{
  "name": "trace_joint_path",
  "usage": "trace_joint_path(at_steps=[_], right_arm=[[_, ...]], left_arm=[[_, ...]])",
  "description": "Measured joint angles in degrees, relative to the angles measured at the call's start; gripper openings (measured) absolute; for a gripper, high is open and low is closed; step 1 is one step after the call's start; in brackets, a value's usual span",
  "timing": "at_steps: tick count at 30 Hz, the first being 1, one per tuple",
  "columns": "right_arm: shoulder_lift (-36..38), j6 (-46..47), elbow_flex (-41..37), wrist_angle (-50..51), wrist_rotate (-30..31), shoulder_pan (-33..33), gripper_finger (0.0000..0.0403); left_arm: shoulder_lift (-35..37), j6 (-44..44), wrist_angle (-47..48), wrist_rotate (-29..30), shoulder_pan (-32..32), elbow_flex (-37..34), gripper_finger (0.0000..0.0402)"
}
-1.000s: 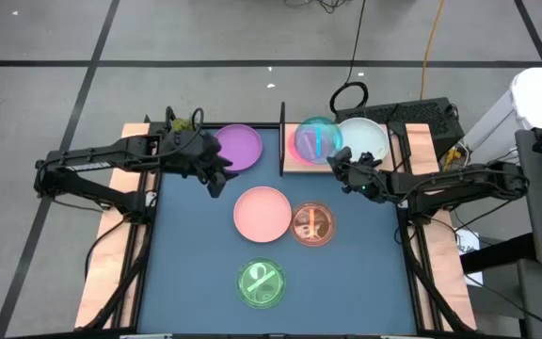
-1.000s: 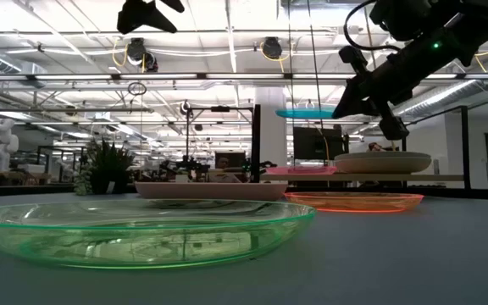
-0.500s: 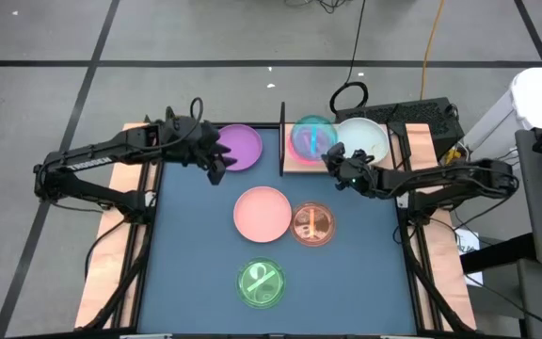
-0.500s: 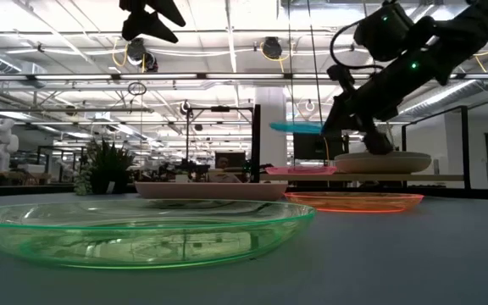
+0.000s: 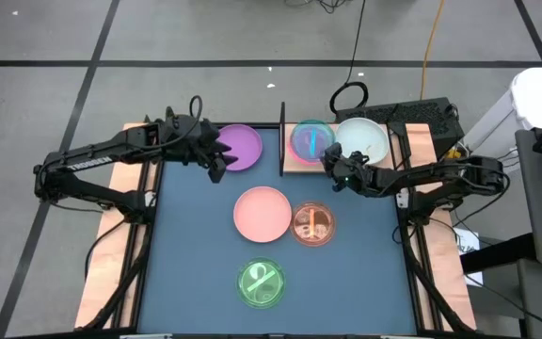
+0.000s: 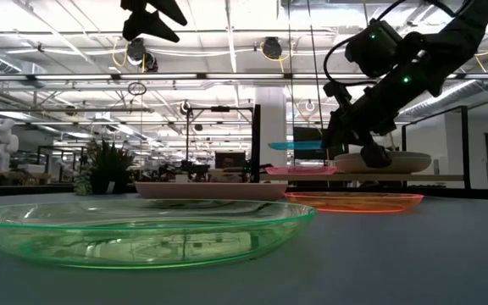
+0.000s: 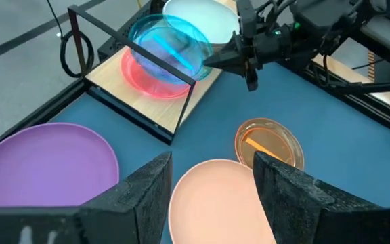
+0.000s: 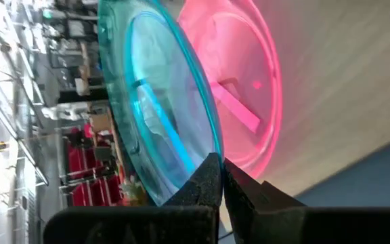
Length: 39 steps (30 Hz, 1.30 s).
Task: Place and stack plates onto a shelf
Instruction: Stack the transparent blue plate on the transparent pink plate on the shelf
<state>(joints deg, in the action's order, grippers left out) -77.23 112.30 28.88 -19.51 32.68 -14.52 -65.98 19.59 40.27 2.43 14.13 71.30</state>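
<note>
The wooden shelf (image 5: 295, 166) lies at the table's far edge, its black upright (image 5: 282, 139) at the left end. A magenta plate (image 7: 144, 76) and a pale plate (image 5: 365, 137) rest on it. My right gripper (image 5: 333, 166) is shut on a cyan plate (image 5: 310, 139) that hangs above the magenta one (image 6: 302, 170). My left gripper (image 5: 217, 168) hovers open over the near left edge of the purple plate (image 5: 238, 147). The pink (image 5: 263, 213), orange-brown (image 5: 314, 224) and green (image 5: 261, 283) plates lie on the blue table. My right gripper pinches the cyan plate's rim (image 8: 207, 154) between its two fingers, on the plate's near right side. The fingers come from the table's right, slanting a little downward. The plate is held about level (image 6: 297, 146), clear of the magenta plate below it.
Wooden side rails (image 5: 113, 245) run along the table's left and right edges. A black cable loop (image 5: 348, 96) lies on the floor behind the shelf. Bare blue table (image 5: 186, 264) lies left of the green plate.
My right gripper has sunk and gone a little toward the table's left and far edge, still shut on the cyan plate, which has come down closer to the magenta plate. My left gripper has shifted slightly toward the far edge, staying open.
</note>
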Motion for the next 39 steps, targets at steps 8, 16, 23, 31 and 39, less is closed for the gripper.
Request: trace_joint_path(at_steps=[8, 16, 23, 31, 39], right_arm=[[-3.3, 1.2, 0.1, -3.2, -1.5, -0.5, 0.0000], [-6.1, 4.6, 0.1, -3.7, -2.8, -1.2, 0.0000], [-6.4, 4.5, 0.1, -4.5, -2.8, -2.5, 0.0000], [-6.4, 5.5, 0.1, -4.3, -3.8, -2.7, 0.0019], [-6.4, 6.6, 0.1, -4.5, -4.4, -3.0, 0.0076]], left_arm=[[0.0, -1.3, -0.3, 0.1, 0.0, 0.0, 0.0209], [0.0, -1.0, -0.3, 0.1, 0.0, 0.0, 0.0209], [0.0, -0.1, -0.3, 0.1, 0.0, 0.0, 0.0209], [0.0, -0.1, -0.3, 0.1, 0.0, 0.0, 0.0209], [0.0, -0.1, -0.3, 0.1, 0.0, 0.0, 0.0209]])
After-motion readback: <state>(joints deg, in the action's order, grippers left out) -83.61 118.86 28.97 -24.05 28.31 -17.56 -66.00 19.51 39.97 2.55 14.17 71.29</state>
